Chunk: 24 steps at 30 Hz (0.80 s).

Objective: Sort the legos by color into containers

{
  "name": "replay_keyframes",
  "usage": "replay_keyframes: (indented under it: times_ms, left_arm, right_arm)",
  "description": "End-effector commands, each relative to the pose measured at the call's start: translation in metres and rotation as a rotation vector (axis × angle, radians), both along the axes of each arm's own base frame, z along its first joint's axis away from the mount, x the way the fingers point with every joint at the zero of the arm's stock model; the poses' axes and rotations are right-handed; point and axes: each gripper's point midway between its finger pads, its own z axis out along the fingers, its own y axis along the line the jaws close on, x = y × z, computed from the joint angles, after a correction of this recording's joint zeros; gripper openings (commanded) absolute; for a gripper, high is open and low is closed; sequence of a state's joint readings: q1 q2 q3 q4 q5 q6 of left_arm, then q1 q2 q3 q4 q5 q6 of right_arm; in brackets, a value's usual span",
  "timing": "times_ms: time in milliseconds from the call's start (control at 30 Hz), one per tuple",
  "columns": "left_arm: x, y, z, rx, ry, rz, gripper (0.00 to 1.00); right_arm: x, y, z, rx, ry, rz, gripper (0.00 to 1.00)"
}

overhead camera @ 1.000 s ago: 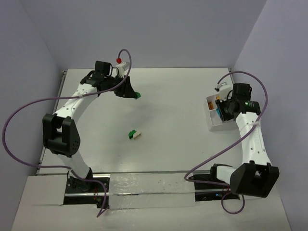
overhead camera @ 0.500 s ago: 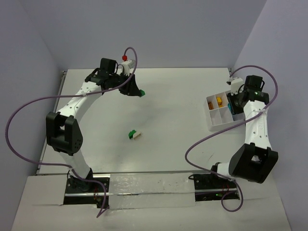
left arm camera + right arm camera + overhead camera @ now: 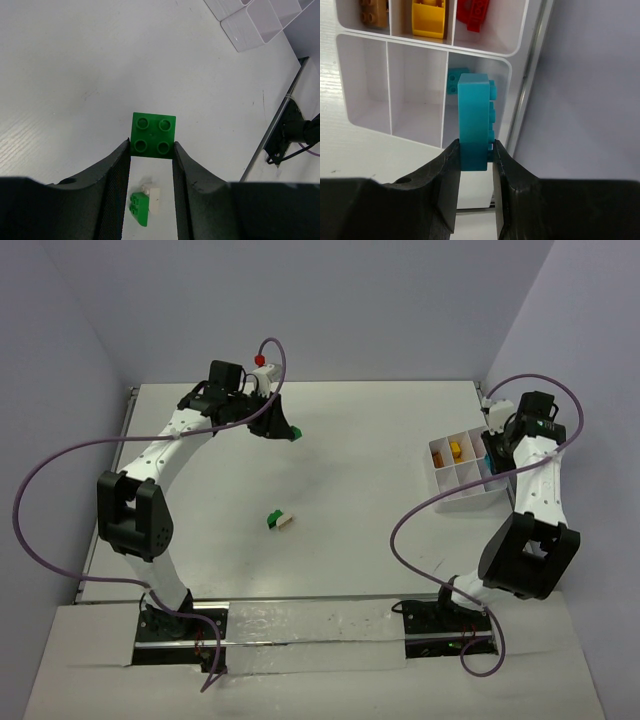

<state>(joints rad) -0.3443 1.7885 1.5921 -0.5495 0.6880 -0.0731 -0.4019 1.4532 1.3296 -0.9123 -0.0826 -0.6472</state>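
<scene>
While the left gripper pinches a green brick over the table, the right gripper clamps a teal brick over the white tray at right.

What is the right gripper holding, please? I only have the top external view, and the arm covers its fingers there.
Observer: The right gripper is shut on a teal brick, with its studs pointing sideways.
Operator: Thank you. What is in the tray behind it?
Observer: In the white tray, the compartment in line with it already holds a second teal brick.
Operator: And the row beyond that?
Observer: A brown brick, a yellow brick and a red piece, each in its own compartment.
</scene>
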Motion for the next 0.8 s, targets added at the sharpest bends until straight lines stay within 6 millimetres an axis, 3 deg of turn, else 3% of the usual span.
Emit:
replay_keyframes:
  times_ms: [0,233,400,633,767]
  left_arm:
    - [0.008,-0.003,0.019,-0.022,-0.058,-0.005,0.0]
    - [0.009,-0.003,0.019,-0.021,-0.055,-0.004,0.0]
    - [0.008,-0.003,0.017,-0.022,-0.051,-0.002,0.0]
    - [0.007,-0.005,0.019,-0.028,-0.053,-0.012,0.0]
    - [-0.001,-0.009,0.02,-0.051,-0.046,-0.051,0.0]
  right_arm:
    - [0.013,-0.012,0.016,-0.051,-0.045,0.002,0.06]
    - [0.016,-0.016,0.011,-0.058,-0.034,0.003,0.2]
    - [0.017,-0.015,0.015,-0.053,-0.045,0.002,0.5]
    - [0.018,-0.003,0.033,0.001,-0.073,0.016,0.62]
    - [0.017,0.016,0.059,0.062,-0.127,0.068,0.65]
